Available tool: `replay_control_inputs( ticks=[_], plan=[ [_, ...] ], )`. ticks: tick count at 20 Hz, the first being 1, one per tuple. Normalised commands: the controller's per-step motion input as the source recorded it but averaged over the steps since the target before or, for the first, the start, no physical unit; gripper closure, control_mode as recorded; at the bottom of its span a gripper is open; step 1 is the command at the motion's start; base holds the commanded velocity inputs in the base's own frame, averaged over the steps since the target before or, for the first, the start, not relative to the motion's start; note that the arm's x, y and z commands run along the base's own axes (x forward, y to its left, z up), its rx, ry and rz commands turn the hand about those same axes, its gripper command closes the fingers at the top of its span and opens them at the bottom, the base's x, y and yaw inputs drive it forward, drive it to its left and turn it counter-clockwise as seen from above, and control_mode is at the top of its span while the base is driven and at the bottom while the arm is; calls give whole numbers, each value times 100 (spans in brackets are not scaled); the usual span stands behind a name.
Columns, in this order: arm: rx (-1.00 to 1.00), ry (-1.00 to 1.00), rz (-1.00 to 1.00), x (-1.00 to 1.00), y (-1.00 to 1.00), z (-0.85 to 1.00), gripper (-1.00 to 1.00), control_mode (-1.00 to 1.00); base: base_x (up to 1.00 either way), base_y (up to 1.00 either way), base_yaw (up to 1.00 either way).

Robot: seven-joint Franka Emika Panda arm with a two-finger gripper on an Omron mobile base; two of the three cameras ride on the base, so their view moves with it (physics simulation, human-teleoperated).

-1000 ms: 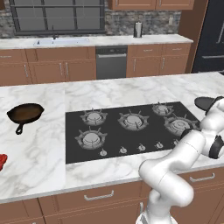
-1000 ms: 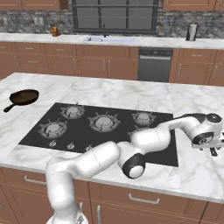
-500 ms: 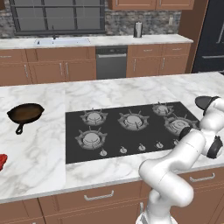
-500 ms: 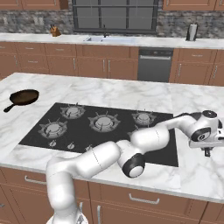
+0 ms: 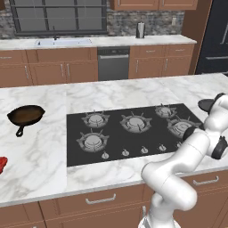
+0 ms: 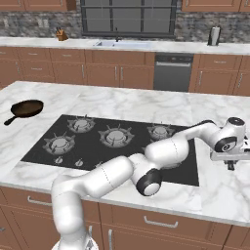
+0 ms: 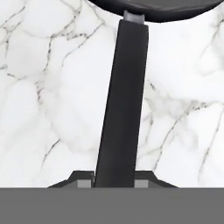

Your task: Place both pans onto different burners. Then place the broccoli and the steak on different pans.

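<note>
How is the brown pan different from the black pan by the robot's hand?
The brown pan is dark with a brown inside; the black pan is near-black. The brown pan sits alone left of the cooktop; the black pan lies to its right, its handle running between the gripper fingertips. Both rest on the marble counter, not on burners.

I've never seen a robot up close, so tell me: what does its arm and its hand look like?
The arm is glossy white, built of thick rounded segments like bent pipes, with dark round caps at the joints. No cables or lettering can be made out. At its end sits a white hand with a round dark cap, carrying the gripper, whose two small dark grey finger tips look blocky and angular.
</note>
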Motion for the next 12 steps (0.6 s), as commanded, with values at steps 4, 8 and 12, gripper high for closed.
replay_control_inputs(
  ticks=[4, 8, 12],
  plan=[
    [3, 0, 0, 0, 6, 31, 100, -100, 0, 0, 0],
    [0, -3, 0, 0, 12, 14, 100, -100, 0, 0, 0],
    [1, -5, 0, 0, 17, 18, 100, -100, 0, 0, 0]
  ],
)
